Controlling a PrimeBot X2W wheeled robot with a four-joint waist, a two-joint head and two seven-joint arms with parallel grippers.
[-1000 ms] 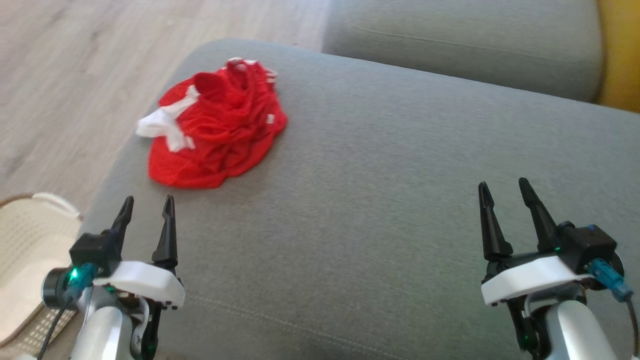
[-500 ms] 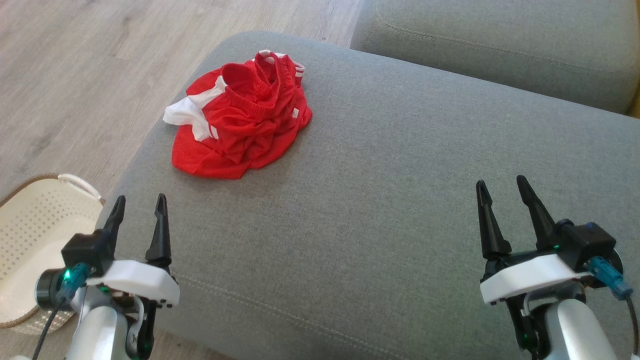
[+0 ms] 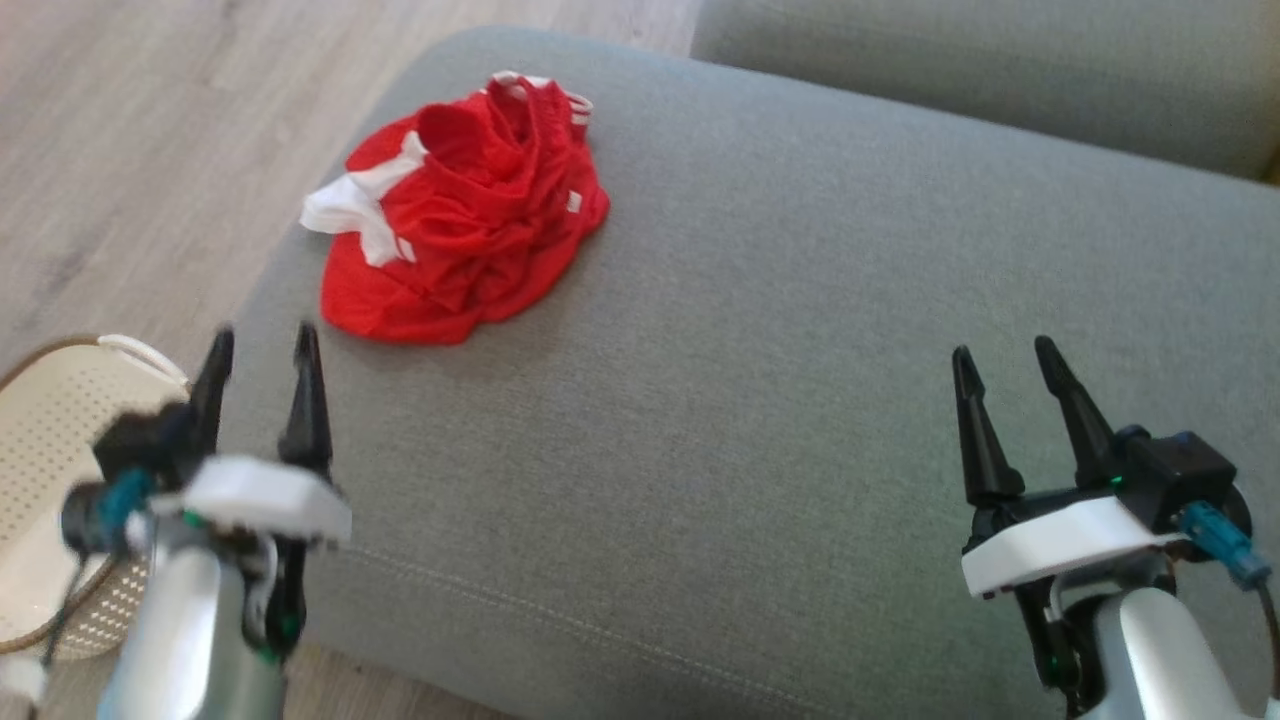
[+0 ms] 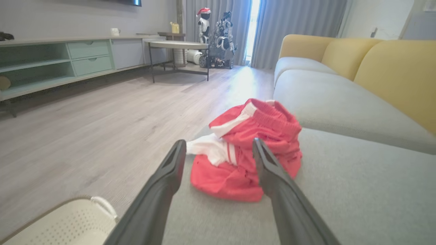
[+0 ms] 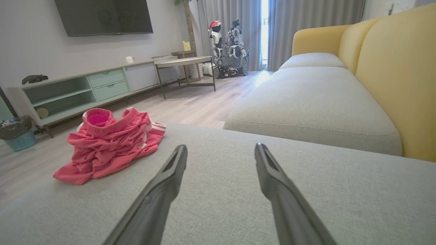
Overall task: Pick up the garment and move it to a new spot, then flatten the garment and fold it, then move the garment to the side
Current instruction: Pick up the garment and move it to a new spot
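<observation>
Red garment [image 3: 460, 210] lies bunched on sofa cushion [image 3: 750, 350] near its left edge, untouched; left pincer [image 3: 263, 335] close by, right pincer [image 3: 1003, 350] well apart, the 2 spread wide, empty, likely poised for pickup.

Garment [image 3: 460, 210]: matt mesh cloth (cushion [image 3: 800, 350]: coarse weave).

No legible text, label, brand, number or sign in any view. Small white patch on garment [image 3: 470, 200]: possible tag, too small and blurred to read.
</observation>
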